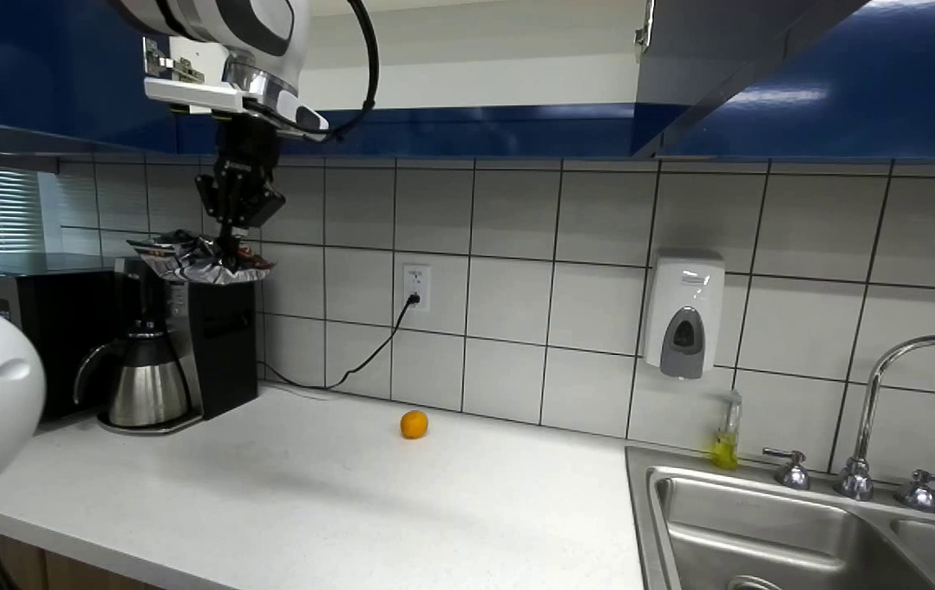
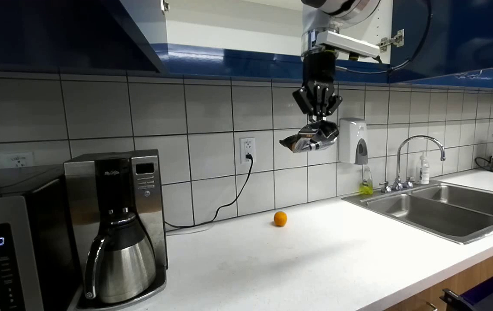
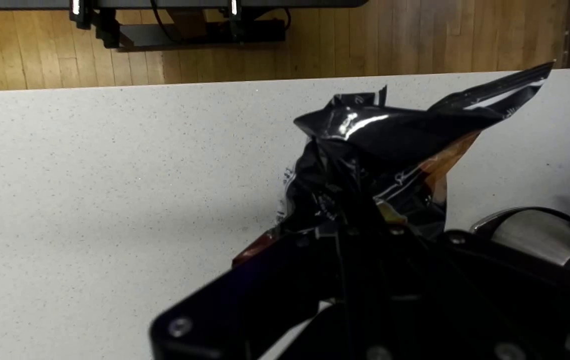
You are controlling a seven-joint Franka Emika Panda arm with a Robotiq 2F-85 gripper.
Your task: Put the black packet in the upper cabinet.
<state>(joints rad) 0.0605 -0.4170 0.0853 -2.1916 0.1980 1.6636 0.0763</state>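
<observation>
- In an exterior view, lower left: coffee maker (image 2: 114,190) marked "Mr. Coffee", microwave (image 2: 52,246) displaying "0:00".
- Right of the centre: the pincer (image 2: 318,119) is pinching the black packet (image 2: 312,139), which hangs from its tips.

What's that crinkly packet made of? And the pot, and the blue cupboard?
Packet: shiny plastic film or foil, probably; it's crumpled, black and silvery, with bright glints.
Pot: probably steel, satin finish; its grey body shines softly, with blurry bright bands.
Cupboard: glossy blue, maybe painted or coated board; light bounces off it, but what's under that shiny skin doesn't show.
</observation>
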